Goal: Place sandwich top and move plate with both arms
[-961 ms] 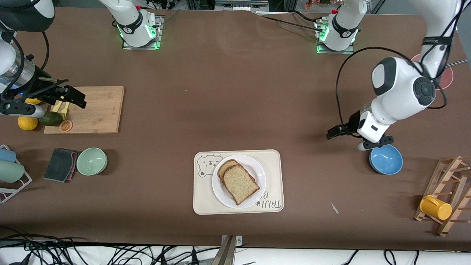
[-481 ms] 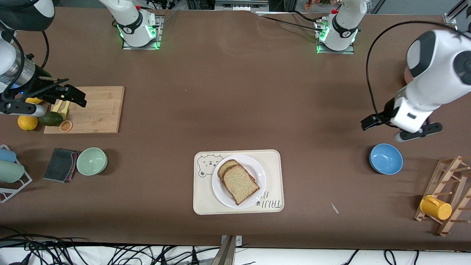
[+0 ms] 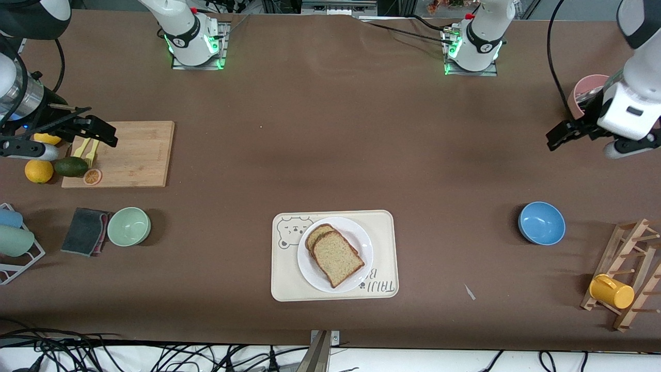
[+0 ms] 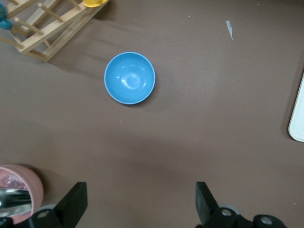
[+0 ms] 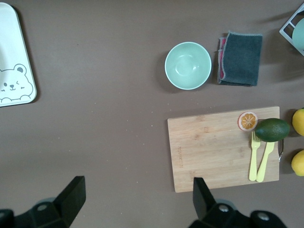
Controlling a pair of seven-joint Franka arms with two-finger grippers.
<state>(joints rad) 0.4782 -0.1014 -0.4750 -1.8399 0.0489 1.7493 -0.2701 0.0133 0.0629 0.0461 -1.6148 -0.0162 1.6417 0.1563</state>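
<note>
A brown table (image 3: 330, 155) seen from above, with two white robot arms based along the top edge of the frame.

In the lower centre of the frame lies a cream tray (image 3: 382, 227) with a bear drawing. On it sits the round white plate (image 3: 361, 237). The sandwich top (image 3: 336, 258), a tan speckled bread slice with a brown crust, lies flat on the plate, overlapping a second bread slice (image 3: 316, 233) that peeks out from under it at its upper edge.

The left pincer (image 3: 583, 138) hangs at the right edge of the frame, in the upper half, over bare table just beside a pink cup (image 3: 583, 88). Its fingers (image 4: 76, 202) stand wide apart and hold nothing. A blue bowl (image 3: 541, 223) sits lower in the frame, well apart from it. A wooden rack (image 3: 632, 258) with a yellow mug (image 3: 612, 291) fills the lower right corner.

The right pincer (image 3: 72, 135) hangs at the left edge of the frame, over the end of a wooden cutting board (image 3: 134, 155). Its fingers (image 5: 71, 194) are also spread wide and empty. On the board lie a yellow fork, a yellow knife and an orange slice (image 3: 92, 176); an avocado (image 3: 71, 166) and a lemon (image 3: 38, 171) rest at its edge. Below, toward the lower left of the frame, a pale green bowl (image 3: 129, 226) sits just beside a folded grey cloth (image 3: 85, 231).
</note>
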